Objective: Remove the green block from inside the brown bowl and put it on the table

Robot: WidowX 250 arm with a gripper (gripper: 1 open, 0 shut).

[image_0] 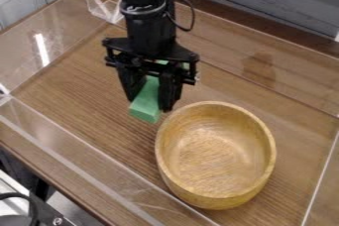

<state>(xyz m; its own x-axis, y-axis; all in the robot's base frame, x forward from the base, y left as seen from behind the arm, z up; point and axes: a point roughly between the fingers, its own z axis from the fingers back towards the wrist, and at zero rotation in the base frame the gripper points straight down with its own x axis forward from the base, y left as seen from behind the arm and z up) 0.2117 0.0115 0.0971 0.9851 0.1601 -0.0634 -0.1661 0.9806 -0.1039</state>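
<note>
The green block (146, 104) lies roughly level between the black fingers of my gripper (154, 95), which is shut on it. Its near end is close above the table (79, 101), just left of the brown bowl (216, 153). The bowl is a round light-wood dish at the lower right, and nothing lies inside it. The arm comes down from the top centre, and the block's far part is hidden by the fingers.
Low clear plastic walls (66, 185) run round the tabletop, one close along the front and left. A small clear plastic piece (103, 10) sits behind the arm. Bare wood lies left of the gripper and behind the bowl.
</note>
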